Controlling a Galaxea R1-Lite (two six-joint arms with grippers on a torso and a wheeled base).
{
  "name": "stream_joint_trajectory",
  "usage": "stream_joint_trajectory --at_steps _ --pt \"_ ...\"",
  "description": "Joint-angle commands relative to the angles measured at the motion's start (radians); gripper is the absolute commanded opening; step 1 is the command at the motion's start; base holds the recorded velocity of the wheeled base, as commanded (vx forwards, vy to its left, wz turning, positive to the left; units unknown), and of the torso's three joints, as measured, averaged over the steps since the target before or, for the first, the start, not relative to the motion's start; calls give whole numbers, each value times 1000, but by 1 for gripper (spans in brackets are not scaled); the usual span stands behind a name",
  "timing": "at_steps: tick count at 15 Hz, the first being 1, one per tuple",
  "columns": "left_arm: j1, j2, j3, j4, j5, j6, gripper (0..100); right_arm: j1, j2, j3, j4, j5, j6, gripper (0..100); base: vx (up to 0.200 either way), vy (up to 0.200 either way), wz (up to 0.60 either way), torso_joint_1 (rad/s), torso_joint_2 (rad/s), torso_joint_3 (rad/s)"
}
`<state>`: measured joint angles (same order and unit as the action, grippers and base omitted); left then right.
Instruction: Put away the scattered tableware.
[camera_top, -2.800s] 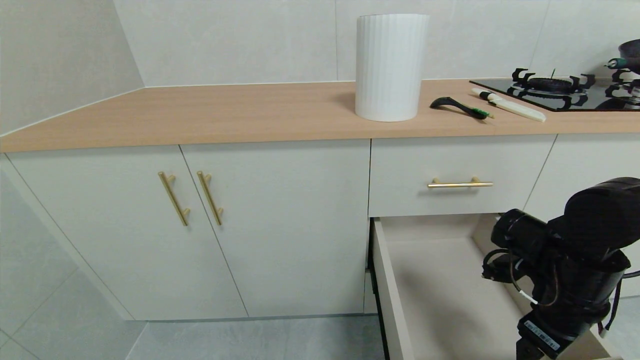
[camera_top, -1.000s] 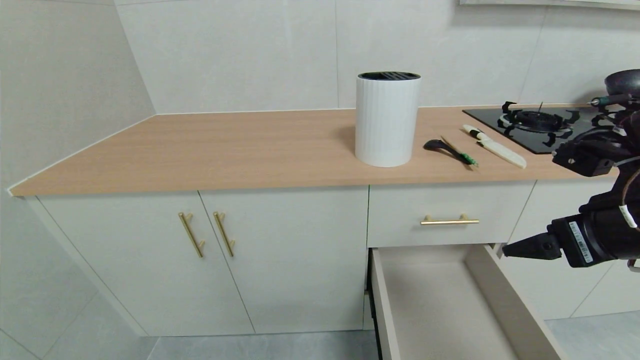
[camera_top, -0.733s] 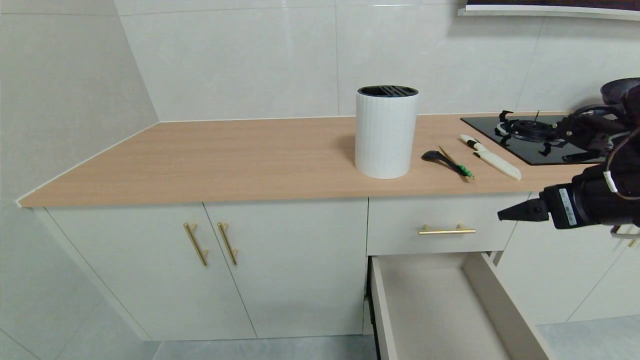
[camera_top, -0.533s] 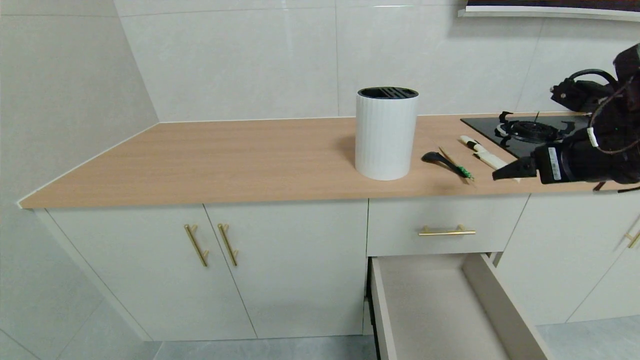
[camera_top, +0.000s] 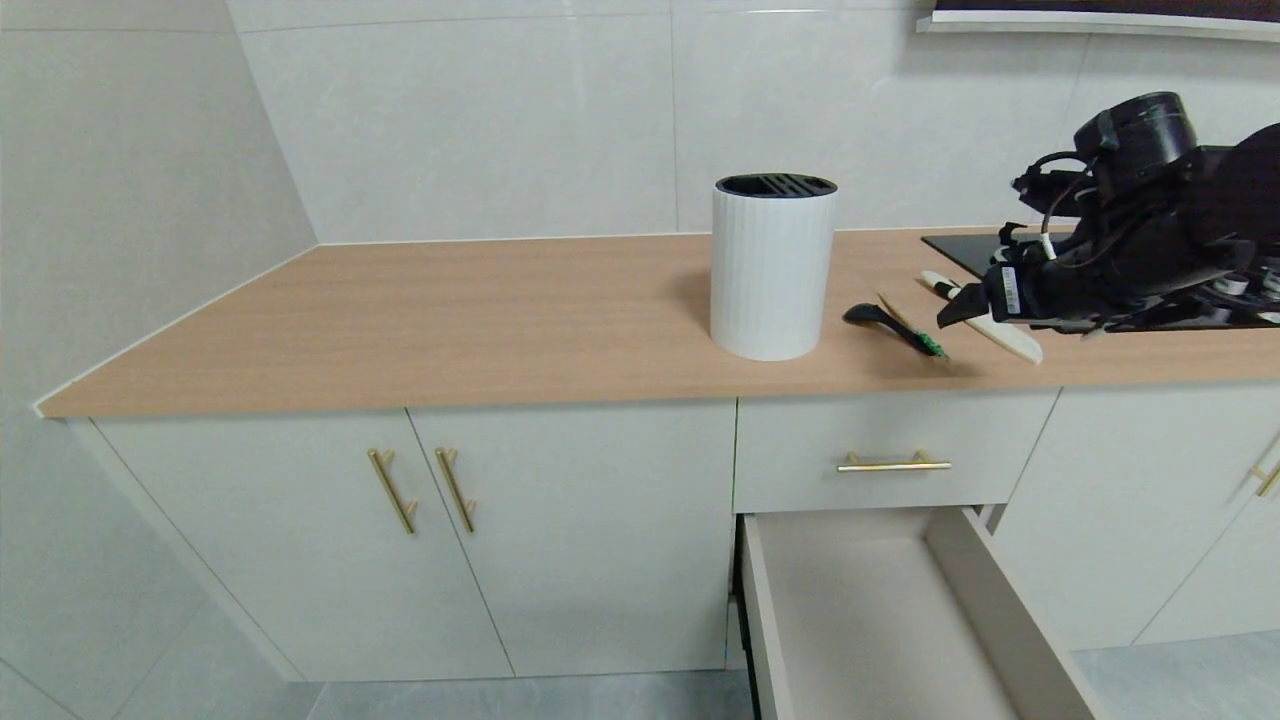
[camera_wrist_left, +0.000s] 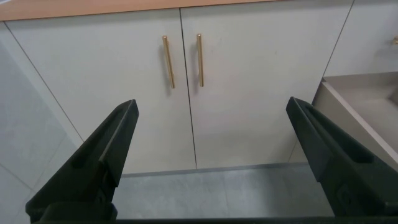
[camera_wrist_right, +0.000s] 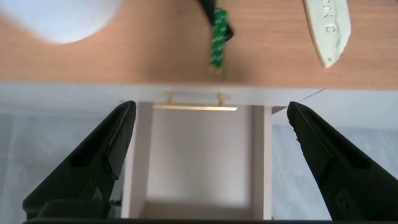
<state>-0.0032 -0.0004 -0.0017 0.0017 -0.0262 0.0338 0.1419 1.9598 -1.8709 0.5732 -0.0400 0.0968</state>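
The counter (camera_top: 500, 320) is wood-grain with a matt finish. The doors (camera_top: 580, 520) are smooth matt off-white, with shiny brass-look metal handles (camera_top: 893, 462). The holder (camera_top: 772, 270) is ribbed, white and matt. The hob (camera_top: 960, 247) is glossy black glass, and the knife (camera_top: 1012, 343) looks like smooth cream plastic.

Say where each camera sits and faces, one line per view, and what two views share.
Head view: on the head, facing forward and down at counter, knife block, open drawer; right gripper at right.
Left wrist view: low, facing cabinet doors; left gripper, open, frames them.
Right wrist view: above the counter edge, facing down; own open fingers show.
Shared: head and right wrist views show the black spoon, green-ended stick, white knife, open drawer.
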Motion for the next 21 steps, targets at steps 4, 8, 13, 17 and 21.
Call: stream_joint_trajectory --at_steps 4,8,13,17,21 --pt "0 0 0 0 0 0 100 -8 157 -50 -65 -4 3 100 0 0 0 0 0 0" --pt "0 0 0 0 -1 0 100 -8 206 -62 -99 -31 3 100 0 0 0 0 0 0" --pt "0 0 0 0 0 0 100 -8 231 -80 -108 -32 31 100 0 0 0 0 0 0" --pt "0 0 0 0 0 0 100 -8 243 -79 -144 -34 32 0 0 0 0 0 0 0" --pt "0 0 0 0 0 0 100 -8 251 -80 -145 -34 31 0 0 0 0 0 0 0"
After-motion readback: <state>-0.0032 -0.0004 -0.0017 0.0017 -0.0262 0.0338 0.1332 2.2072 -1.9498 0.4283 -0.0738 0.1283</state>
